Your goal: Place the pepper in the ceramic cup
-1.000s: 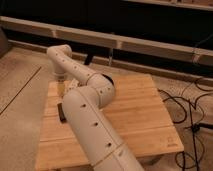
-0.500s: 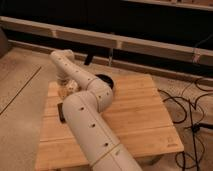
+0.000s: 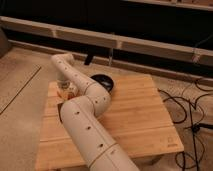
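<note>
My arm reaches over the wooden table [image 3: 135,112], and its wrist bends down at the rear left. My gripper [image 3: 63,86] hangs there, just above the table top and mostly hidden by the arm. A pale cream thing [image 3: 69,90] shows right beside it. I cannot tell whether that is the ceramic cup. The pepper is partly visible at the gripper's fingers.
A wide dark bowl [image 3: 103,80] stands at the table's back edge, right of the gripper. A dark flat object [image 3: 60,113] lies at the left, partly behind my arm. Black cables [image 3: 192,112] lie on the floor to the right. A low rail [image 3: 150,47] runs behind the table.
The wrist has moved slightly lower. Nothing else has moved.
</note>
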Controlling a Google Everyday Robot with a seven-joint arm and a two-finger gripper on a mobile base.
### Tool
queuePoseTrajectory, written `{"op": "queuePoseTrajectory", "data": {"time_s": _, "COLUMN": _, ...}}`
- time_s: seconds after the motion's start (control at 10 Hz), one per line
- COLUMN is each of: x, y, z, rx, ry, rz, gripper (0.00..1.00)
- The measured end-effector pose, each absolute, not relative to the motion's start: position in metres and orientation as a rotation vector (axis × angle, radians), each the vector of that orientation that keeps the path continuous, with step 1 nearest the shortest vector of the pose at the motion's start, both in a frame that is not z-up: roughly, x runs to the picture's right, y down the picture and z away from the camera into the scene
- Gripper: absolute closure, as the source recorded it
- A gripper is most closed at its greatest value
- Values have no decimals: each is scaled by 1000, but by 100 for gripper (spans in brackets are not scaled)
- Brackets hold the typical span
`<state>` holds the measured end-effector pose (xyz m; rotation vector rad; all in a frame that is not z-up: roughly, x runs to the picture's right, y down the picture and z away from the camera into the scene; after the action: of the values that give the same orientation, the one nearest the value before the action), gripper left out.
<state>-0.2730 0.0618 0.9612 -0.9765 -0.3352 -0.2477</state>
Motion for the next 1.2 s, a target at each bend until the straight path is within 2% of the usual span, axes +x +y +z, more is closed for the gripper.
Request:
{"op": "queuePoseTrajectory", "data": {"time_s": 0.2, "x": -274, "y": 65, "z": 959, "rx": -993, "ry": -345, "rz": -268, "gripper": 78}}
{"op": "queuePoseTrajectory", "data": {"time_s": 0.3, "x": -273, "y": 64, "z": 959, "rx": -991, "ry": -346, "rz": -267, "gripper": 84}}
{"op": "queuePoseTrajectory", "data": {"time_s": 0.8, "x": -277, "y": 68, "z": 960, "rx": -995, "ry": -345, "rz": -274, "gripper": 87}}
{"op": "queuePoseTrajectory", "data": {"time_s": 0.9, "x": -277, "y": 64, "z": 960, "rx": -986, "ry": -345, "rz": -273, "gripper": 92}}
{"op": "queuePoseTrajectory", "data": {"time_s": 1.0, "x": -279, "y": 57, "z": 958, "rx": -968, "ry": -346, "rz": -271, "gripper": 98}}
{"op": "queuePoseTrajectory", "data": {"time_s": 1.2, "x": -291, "y": 19, "z": 944, "rx": -878, "ry": -356, "rz": -282, "gripper": 100}}
